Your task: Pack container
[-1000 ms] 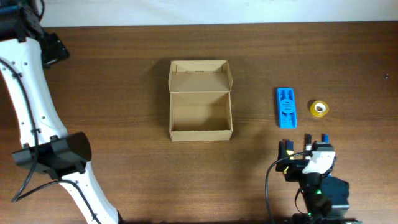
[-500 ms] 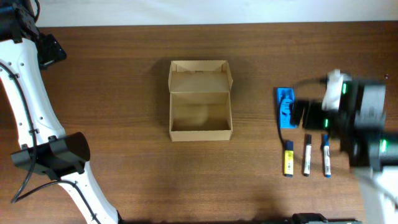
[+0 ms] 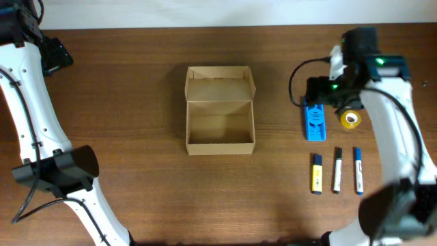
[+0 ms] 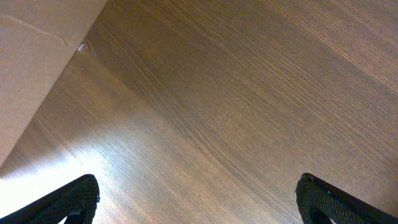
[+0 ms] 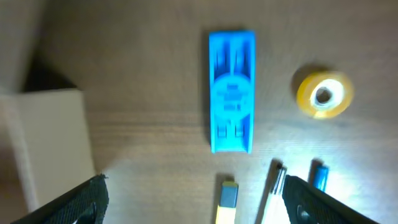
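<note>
While the right gripper point(image 5: 194, 190) hangs fingers-apart by the flat blue plastic case point(image 5: 232, 93), the brown cardboard box point(image 3: 220, 146) sits well to its left

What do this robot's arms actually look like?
Both the left arm and right arm are slim white shells with chunky black joints. Thin black cables run alongside, green lights glow on the right wrist, and the fingers are black.
</note>
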